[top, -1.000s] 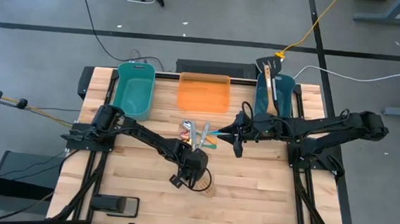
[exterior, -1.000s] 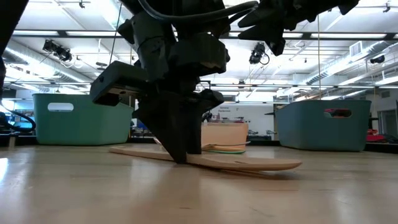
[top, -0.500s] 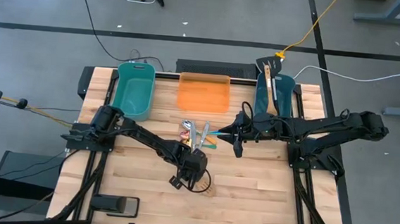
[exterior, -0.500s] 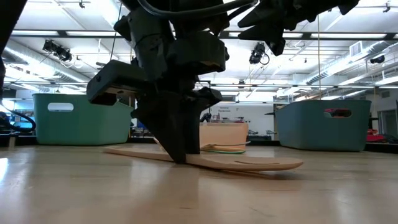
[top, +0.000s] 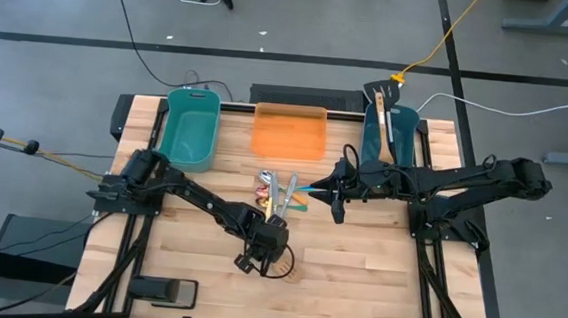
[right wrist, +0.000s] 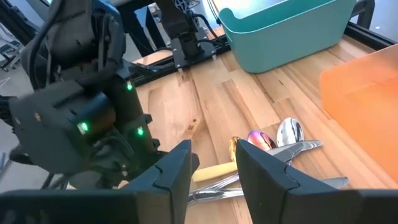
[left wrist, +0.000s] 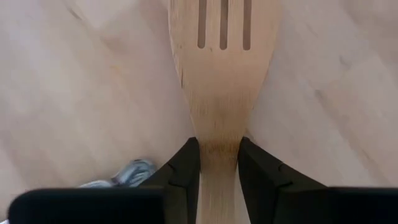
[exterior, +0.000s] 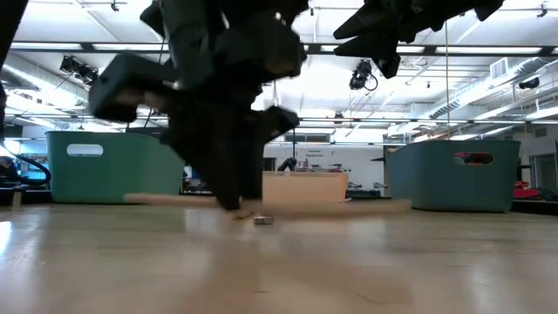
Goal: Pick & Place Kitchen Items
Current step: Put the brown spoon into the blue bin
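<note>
My left gripper (top: 263, 250) is shut on a pale wooden slotted spatula (left wrist: 222, 74) near the table's middle front. The spatula also shows in the low view (exterior: 349, 201). My right gripper (top: 336, 198) hangs open and empty right of a pile of cutlery (top: 282, 191). The right wrist view shows a silver spoon (right wrist: 287, 134), a gold spoon (right wrist: 239, 147) and a yellow-handled piece (right wrist: 214, 171) lying flat on the table. Wooden utensils and a black turner (top: 380, 104) stick out of the right teal tub (top: 385, 141). My left gripper pinches the spatula's neck (left wrist: 219, 146), where the handle widens into the slotted blade, between its two fingers. The fingers (left wrist: 186, 165) come from above, pointing down, and lie across the spatula. The spatula hangs about level, a little above the table.
A teal tub (top: 192, 128) stands at the far left and an orange tray (top: 289, 131) at the far middle. A small silver piece (exterior: 264, 220) lies on the table under my left gripper. Bare wood lies along the near edge (top: 355, 294).
My left gripper has gone a little toward the table's near left and up, still shut on the spatula. The spatula lay on the table before; now it is lifted clear and about level.
</note>
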Action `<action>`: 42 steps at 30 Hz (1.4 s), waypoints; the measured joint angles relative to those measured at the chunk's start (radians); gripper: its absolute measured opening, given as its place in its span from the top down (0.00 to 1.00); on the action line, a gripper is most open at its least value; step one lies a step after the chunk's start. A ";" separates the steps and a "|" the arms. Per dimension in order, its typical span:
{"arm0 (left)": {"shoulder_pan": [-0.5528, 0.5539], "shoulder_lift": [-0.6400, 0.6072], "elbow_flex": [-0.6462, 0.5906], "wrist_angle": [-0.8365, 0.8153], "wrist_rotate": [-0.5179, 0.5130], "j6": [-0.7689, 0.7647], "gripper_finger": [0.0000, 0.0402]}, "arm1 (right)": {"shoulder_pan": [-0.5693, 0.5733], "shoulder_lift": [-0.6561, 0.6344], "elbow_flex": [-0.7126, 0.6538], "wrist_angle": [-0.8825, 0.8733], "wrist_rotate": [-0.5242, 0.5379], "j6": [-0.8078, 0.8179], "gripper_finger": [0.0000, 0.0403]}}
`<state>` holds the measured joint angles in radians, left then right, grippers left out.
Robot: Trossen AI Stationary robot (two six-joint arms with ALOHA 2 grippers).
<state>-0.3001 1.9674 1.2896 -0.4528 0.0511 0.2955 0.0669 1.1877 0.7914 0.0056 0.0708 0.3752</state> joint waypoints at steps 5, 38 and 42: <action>-0.013 -0.014 0.001 0.006 -0.008 -0.005 0.77 | 0.000 0.000 0.000 -0.002 0.000 0.000 0.66; -0.021 -0.505 0.007 0.426 0.016 0.041 0.77 | 0.026 0.000 -0.001 0.078 0.000 -0.087 0.66; -0.003 -0.505 0.006 0.504 0.033 0.041 0.77 | 0.069 0.000 -0.001 0.163 -0.004 -0.182 0.66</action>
<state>-0.3032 1.4624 1.2957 0.0514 0.0836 0.3367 0.1358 1.1881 0.7906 0.1690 0.0664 0.1930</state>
